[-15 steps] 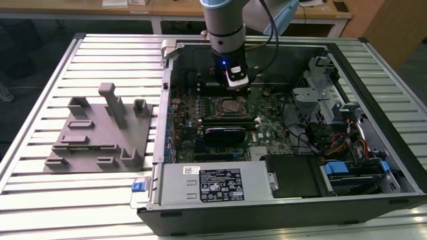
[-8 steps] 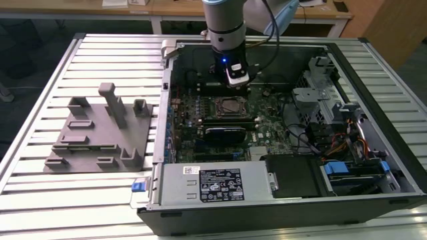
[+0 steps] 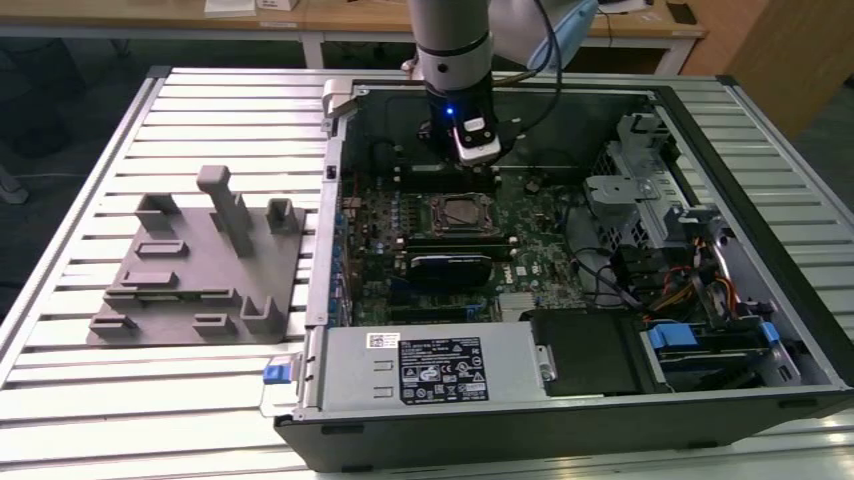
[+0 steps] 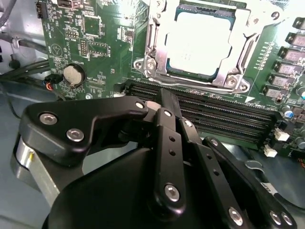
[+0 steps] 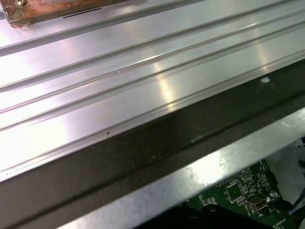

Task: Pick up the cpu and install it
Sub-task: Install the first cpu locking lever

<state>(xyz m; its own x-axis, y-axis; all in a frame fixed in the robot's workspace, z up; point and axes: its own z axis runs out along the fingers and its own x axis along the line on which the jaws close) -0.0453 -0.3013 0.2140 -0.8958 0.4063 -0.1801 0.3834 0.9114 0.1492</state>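
1. My claw point(image 3: 477, 152) hangs inside the open computer case point(image 3: 747, 180), over the green board point(image 4: 95, 38), just beyond the socket in the exterior view.
2. In the second wrist view the black fingers point(image 4: 167, 143) of my claw are pressed together and pinch nothing.
3. The cpu point(image 4: 200, 40) lies flat in the socket frame point(image 4: 147, 62), with its silvery top up.
4. The memory slots point(image 4: 214, 112) run between my claw and the socket.
5. The grey plastic blocks point(image 3: 200, 270) stand on the ribbed metal surface point(image 3: 80, 180), at the exterior view's left of the case.
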